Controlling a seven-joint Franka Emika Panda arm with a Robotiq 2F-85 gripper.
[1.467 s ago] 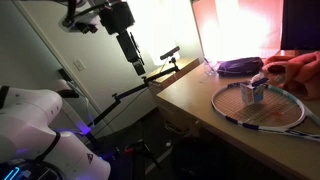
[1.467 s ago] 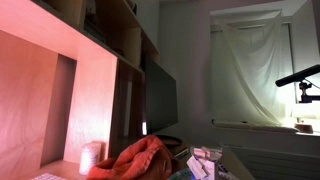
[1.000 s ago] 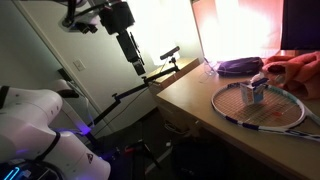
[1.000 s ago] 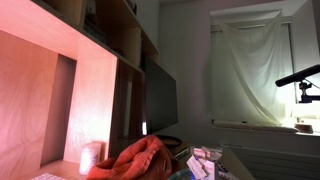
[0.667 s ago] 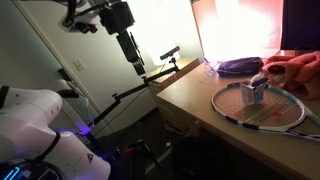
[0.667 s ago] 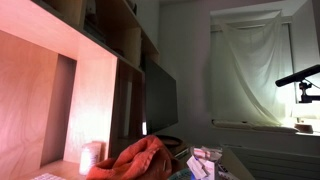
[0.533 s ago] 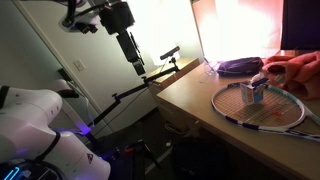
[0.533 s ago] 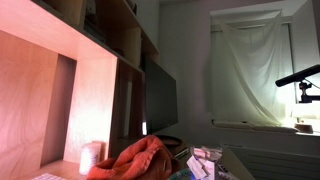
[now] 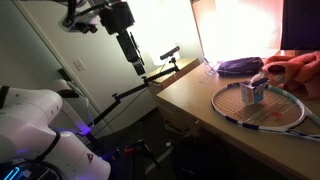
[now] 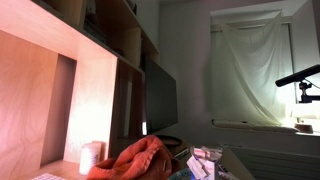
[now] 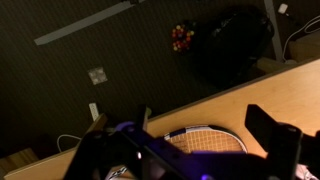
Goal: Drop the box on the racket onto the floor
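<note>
In an exterior view the box (image 9: 253, 93) stands upright on the strings of the racket (image 9: 262, 108), which lies flat on the desk (image 9: 195, 100) at the right, not far from the desk's edge. The gripper (image 9: 137, 65) hangs high to the left, well apart from both and above the floor (image 9: 140, 165); its jaws are too small here to read. The carton looks light and thin-walled, and likely to tip or slide on the taut strings. I judge that a gentle pinch across two flat sides, below the reddish top, would suit it, or a plain push toward the edge. In an exterior view from along the desk, shelves (image 10: 110, 40) and an orange cloth (image 10: 140, 160) fill the frame. I cannot tell whether the pale cartons (image 10: 205, 160) beside the cloth include the box, and no gripper appears. Only the wrist view shows the fingers (image 11: 275, 135) standing wide apart with nothing between them. The racket head (image 11: 215, 138) lies below on the desk, with dark floor on the far side, and the box cannot be made out there.
</note>
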